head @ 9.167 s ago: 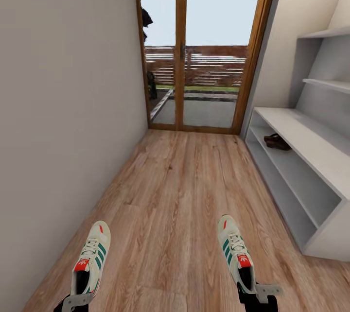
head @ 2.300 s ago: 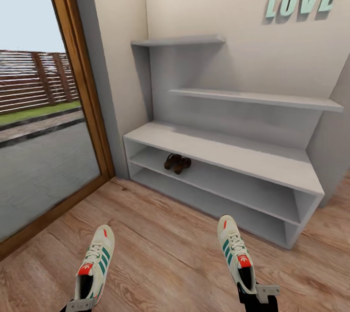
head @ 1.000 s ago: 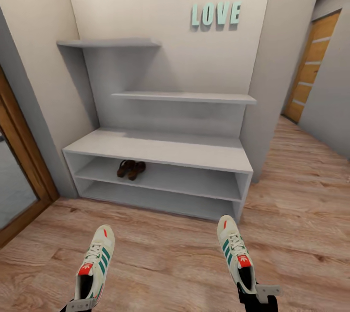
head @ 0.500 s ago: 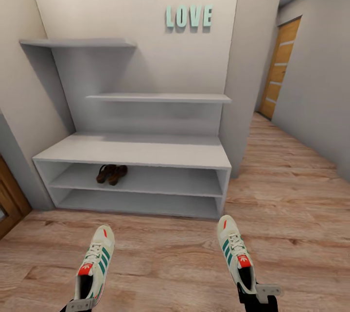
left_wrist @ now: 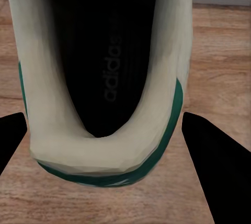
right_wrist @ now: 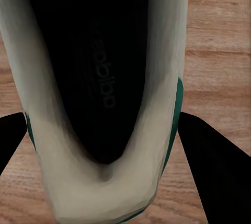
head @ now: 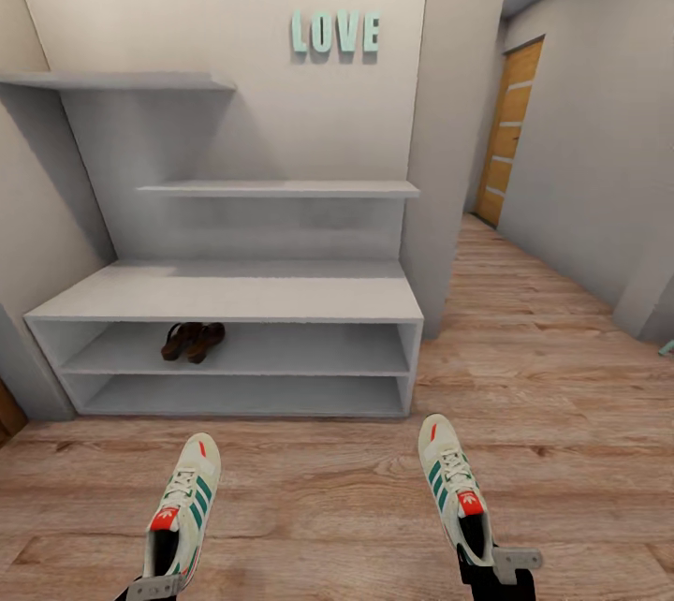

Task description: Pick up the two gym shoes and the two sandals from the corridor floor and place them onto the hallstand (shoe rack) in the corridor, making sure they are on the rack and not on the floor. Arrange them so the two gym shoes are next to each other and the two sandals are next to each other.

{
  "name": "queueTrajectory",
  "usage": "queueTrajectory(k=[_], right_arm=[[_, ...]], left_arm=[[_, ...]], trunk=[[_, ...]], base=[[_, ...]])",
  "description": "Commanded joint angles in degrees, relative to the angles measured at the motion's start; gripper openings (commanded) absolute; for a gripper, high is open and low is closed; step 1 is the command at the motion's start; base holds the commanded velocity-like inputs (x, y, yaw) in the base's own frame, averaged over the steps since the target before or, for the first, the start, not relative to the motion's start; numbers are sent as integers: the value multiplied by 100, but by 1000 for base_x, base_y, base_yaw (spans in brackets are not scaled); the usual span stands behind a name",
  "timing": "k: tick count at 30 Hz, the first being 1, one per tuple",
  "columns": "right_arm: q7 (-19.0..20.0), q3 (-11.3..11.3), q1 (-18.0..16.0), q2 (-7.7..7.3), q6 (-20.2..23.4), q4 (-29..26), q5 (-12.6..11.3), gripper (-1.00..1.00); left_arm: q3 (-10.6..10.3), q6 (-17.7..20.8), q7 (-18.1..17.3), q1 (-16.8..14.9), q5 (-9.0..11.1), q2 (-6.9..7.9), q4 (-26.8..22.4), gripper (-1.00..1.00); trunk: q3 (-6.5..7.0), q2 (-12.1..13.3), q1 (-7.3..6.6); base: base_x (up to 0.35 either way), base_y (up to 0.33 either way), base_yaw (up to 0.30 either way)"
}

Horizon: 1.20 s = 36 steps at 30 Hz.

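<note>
Hallstand (head: 225, 292) now squarely ahead

I'm holding one gym shoe (head: 180, 512) in my left gripper (head: 150, 588) and the other gym shoe (head: 453, 487) in my right gripper (head: 490, 568), each gripped at the heel, toes pointing toward the hallstand (head: 234, 297), both hanging above the corridor floor (head: 524, 348). They're white with green stripes and red-orange tongue patches. The two sandals (head: 192, 340), dark brown, are sitting side by side, touching, on the hallstand's upper open shelf, toward its left end.
</note>
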Motion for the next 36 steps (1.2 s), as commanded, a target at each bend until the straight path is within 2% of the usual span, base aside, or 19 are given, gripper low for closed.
queueTrajectory(k=[1, 14, 23, 25, 29, 30, 32, 33, 36], right_arm=[[-6, -33, -4, 1, -19, 5, 46, -100], [-46, -44, -4, -5, -17, -9, 36, -100], [-68, -90, -4, -97, -23, -20, 22, -100], [-70, -157, -4, -151, -25, -23, 21, -100], [-72, -461, -4, -275, -24, -29, 20, -100], [-70, -646, -4, -322, -21, -35, 20, -100], [-68, -841, -4, -363, -20, -39, 20, -100], [-66, -1033, -4, -397, -19, -42, 20, -100], [-65, -1350, -4, -476, -15, -46, 25, -100]], left_arm=[[48, -16, -39, -5, -18, -2, 3, -100], [43, 9, -35, -9, -63, -8, 3, -100], [61, 124, 16, -105, -80, -40, -17, -100], [59, 230, 19, -159, -97, -67, -47, -100], [59, 663, 23, -473, -169, -119, -73, -100], [60, 909, 26, -632, -218, -131, -77, -100], [62, 1174, 28, -799, -273, -141, -80, -100], [64, 1449, 29, -980, -331, -157, -82, -100], [60, 1993, 30, -1367, -457, -243, -84, -100]], trunk=[[-5, -2, -1], [-5, -2, -1], [-5, -2, -1], [-5, -2, -1], [-5, -2, -1], [-5, -2, -1], [-5, -2, -1], [-5, -2, -1], [-5, -2, -1]], base=[[0, 0, -4], [0, 0, -1], [0, 0, 0], [0, 0, 0], [0, 0, 0], [0, 0, 0], [0, 0, 0], [0, 0, 0], [0, 0, 0]])
